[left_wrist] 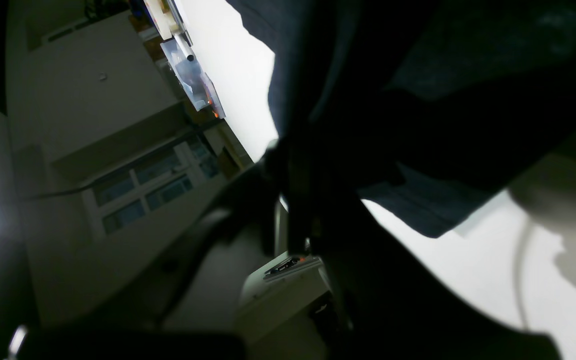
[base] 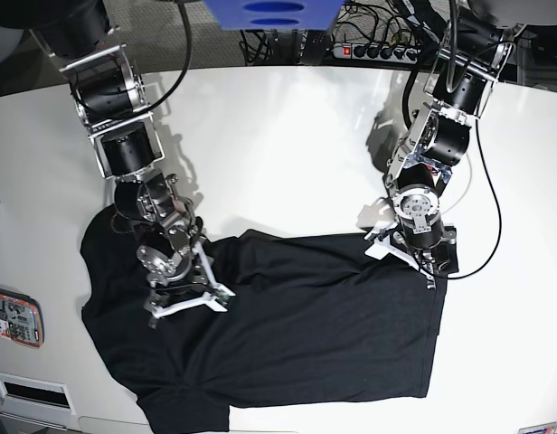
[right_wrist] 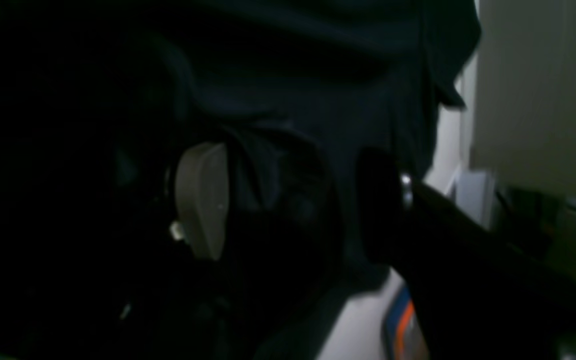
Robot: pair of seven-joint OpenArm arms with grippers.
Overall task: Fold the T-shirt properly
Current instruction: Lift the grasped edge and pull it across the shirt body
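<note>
Shirt (base: 315,325) lies spread across the near half of the table (base: 287,136), black, bottom edge close to the front rim; one sleeve bulges out at the base view's left; cloth is creased, not flat.

Right gripper (base: 184,294) sits on the shirt's upper left part in base view; its wrist view shows the pale finger (right_wrist: 203,200) and the dark one apart, loose cloth bunched between them, not pinched; jaws spread.

Left gripper (base: 414,249) is at the shirt's upper edge on the base view's right; fingers pressed together; its wrist view shows cloth (left_wrist: 418,100) hanging right at the fingers, so it reads as pinching the shirt edge, though the contact itself is too dark to see.

Handling, my guess: light, limp, no stiffness; it will sag and drag, and layers will slide over each other; take it at hems, shoulder seams or corners, both sides level, thin pinch of one layer; mid-panel grabs will just bunch it.

Far end: bare table, power strip (base: 387,50), cables.
</note>
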